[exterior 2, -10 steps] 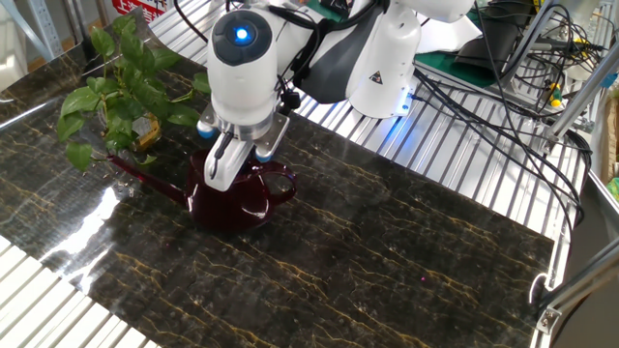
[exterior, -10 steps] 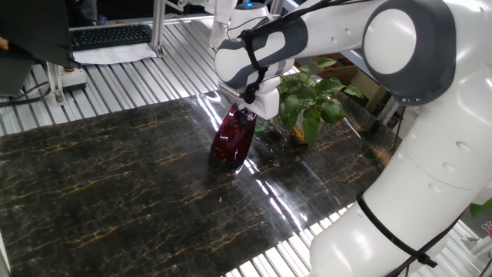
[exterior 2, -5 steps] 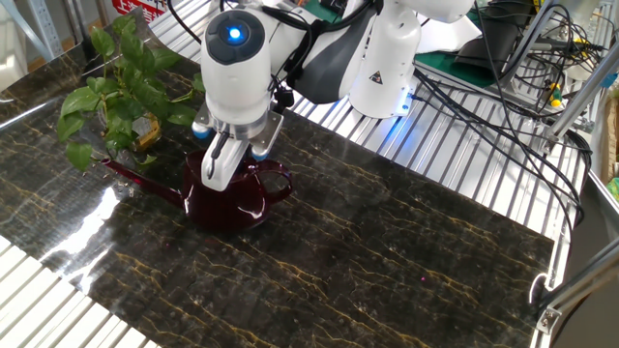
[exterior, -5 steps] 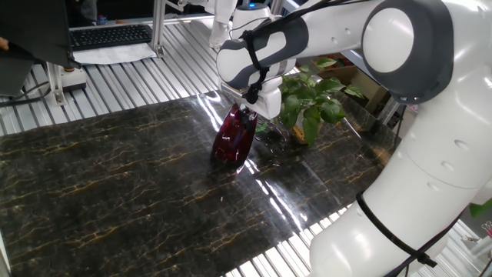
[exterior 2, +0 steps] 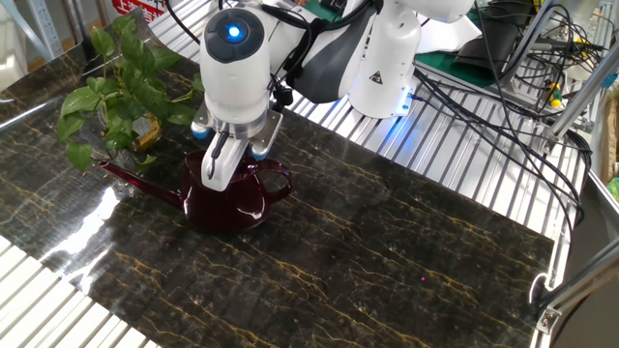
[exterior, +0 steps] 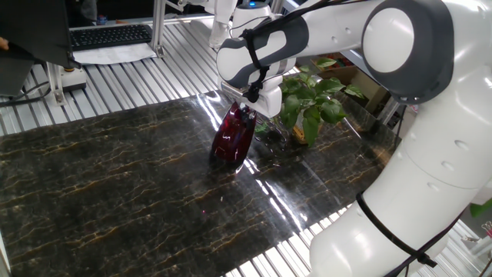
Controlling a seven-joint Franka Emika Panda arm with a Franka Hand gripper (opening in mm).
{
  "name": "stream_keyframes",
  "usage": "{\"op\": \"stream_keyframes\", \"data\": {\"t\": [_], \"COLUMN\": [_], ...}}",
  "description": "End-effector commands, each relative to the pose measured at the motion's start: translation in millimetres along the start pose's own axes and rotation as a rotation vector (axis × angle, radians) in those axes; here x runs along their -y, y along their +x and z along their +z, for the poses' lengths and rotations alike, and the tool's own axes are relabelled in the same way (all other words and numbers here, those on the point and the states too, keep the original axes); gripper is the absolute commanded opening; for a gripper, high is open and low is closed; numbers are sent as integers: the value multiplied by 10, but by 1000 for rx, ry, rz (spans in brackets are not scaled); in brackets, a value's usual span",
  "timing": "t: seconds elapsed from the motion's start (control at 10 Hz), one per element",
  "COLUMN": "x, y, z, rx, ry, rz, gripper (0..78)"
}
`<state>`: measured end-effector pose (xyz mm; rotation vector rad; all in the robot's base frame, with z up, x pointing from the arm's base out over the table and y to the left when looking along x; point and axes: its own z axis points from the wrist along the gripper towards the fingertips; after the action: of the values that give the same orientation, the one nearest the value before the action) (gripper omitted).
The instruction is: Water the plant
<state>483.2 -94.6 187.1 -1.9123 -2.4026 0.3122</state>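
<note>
Dark red watering can (exterior 2: 224, 196), clamped at its top between the fingers (exterior 2: 217, 171), has been nudged left along the surface (exterior 2: 387, 251) toward the plant (exterior 2: 114, 92) at far left, so pouring seems near.

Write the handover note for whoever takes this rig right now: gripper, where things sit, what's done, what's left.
Gripper: down at the top of the red watering can; looks closed on the top rim or handle, but the contact is not clearly visible.
Can: on the dark table, seemingly about upright, spout pointing toward the plant.
Plant: at the table's edge, right beside the can.
Done: gripper has reached the can.
Left: confirm the grip, lift, tilt the spout over the pot, pour, set the can back.
</note>
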Motion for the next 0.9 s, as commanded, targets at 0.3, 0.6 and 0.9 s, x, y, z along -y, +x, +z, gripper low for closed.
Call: {"op": "stream_keyframes", "data": {"t": [0.3, 0.6, 0.9], "x": [-17, -39, -59], "y": [-11, -16, -17], "z": [-30, -46, -63], "rx": [6, 7, 6], "ry": [-5, -5, -5], "rz": [-4, 1, -1], "gripper": [11, 11, 11]}}
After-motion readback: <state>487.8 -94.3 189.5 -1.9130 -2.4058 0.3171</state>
